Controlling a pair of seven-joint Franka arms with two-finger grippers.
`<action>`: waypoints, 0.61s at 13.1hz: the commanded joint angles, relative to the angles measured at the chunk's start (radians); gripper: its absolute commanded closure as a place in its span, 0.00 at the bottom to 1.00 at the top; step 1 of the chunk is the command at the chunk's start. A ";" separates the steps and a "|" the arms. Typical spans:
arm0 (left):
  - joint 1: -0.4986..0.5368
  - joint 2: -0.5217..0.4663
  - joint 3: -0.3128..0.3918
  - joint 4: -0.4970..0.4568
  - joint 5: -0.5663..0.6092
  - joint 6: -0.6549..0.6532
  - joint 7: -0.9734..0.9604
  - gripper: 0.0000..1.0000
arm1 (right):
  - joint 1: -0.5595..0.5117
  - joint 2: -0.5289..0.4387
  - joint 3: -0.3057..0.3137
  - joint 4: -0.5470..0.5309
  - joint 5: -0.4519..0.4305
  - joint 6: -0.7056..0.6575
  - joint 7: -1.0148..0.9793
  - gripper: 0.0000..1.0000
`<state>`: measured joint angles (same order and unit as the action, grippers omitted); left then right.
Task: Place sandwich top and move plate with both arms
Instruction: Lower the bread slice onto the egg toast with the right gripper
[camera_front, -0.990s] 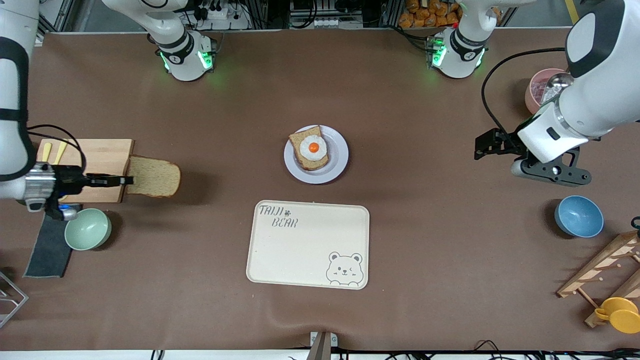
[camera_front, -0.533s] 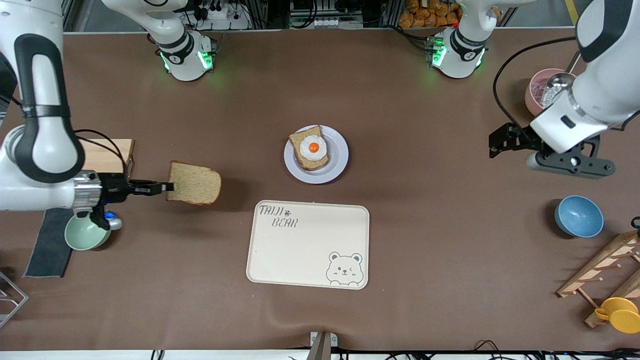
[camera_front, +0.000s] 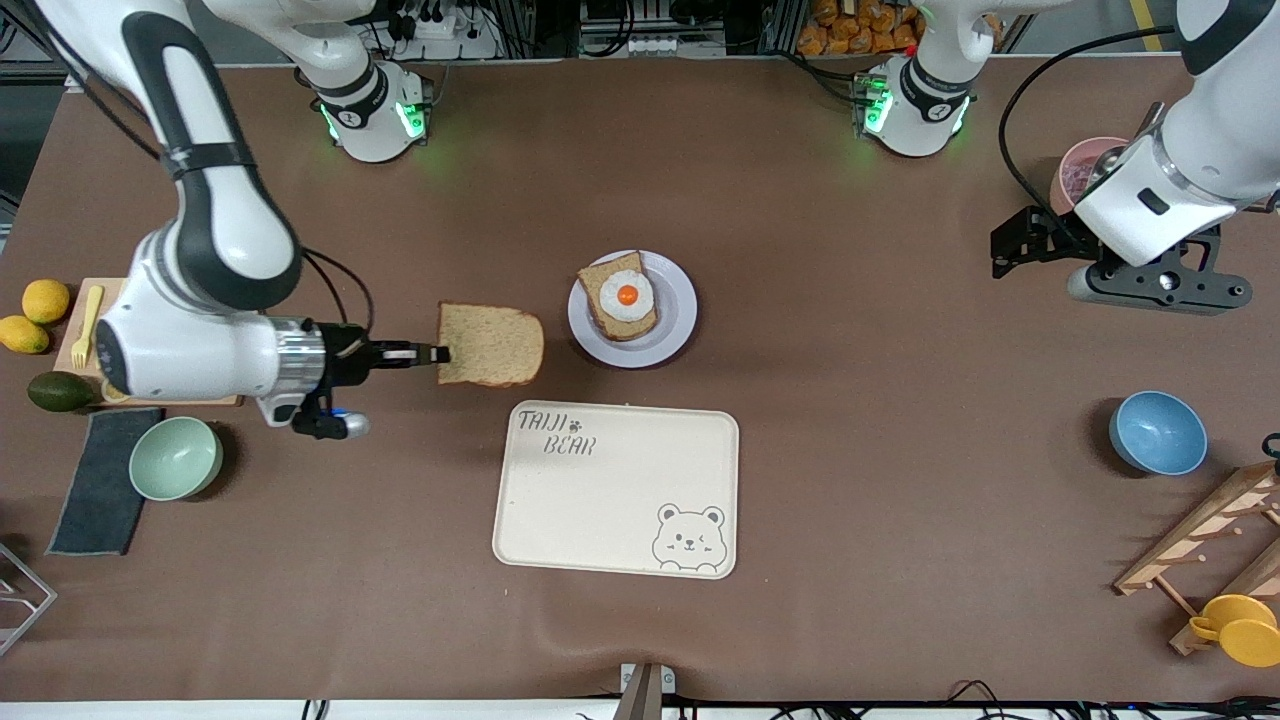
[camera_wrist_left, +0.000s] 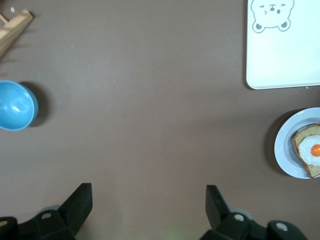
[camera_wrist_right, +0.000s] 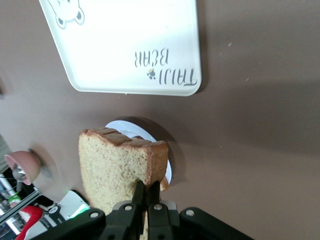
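Sandwich top (camera_front: 491, 345) hung pinched by its crust edge in the right gripper (camera_front: 436, 352), over bare table (camera_front: 850, 450) beside the plate (camera_front: 679, 312), which sat mid-table with an egg-topped slice (camera_front: 621, 297) on it. Nearer the camera lay the bear tray (camera_front: 615, 490). The left gripper (camera_front: 1012, 244), fingers spread and holding nothing, waited above the table's left-arm end near the pink bowl (camera_front: 1072, 172).

1. Table (camera_front: 850, 560): a brown top, smooth and flat.
2. Past the table's top edge: metal framing, black cables (camera_front: 640, 30), orange packets (camera_front: 860, 25).
3. Lighting: even, soft shadows.
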<state>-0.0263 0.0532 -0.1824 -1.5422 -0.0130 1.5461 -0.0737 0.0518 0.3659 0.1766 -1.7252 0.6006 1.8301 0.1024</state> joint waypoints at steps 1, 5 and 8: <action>-0.006 -0.021 -0.020 -0.006 0.027 -0.026 -0.028 0.00 | 0.000 -0.031 0.069 -0.034 -0.062 0.028 0.083 1.00; -0.006 -0.038 -0.049 -0.006 0.027 -0.032 -0.080 0.00 | 0.023 -0.056 0.176 -0.157 -0.062 0.199 0.120 1.00; -0.006 -0.038 -0.051 -0.006 0.027 -0.032 -0.080 0.00 | 0.040 -0.044 0.221 -0.162 -0.062 0.256 0.160 1.00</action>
<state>-0.0310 0.0319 -0.2297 -1.5417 -0.0130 1.5264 -0.1393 0.0888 0.3633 0.3770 -1.8489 0.5486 2.0521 0.2323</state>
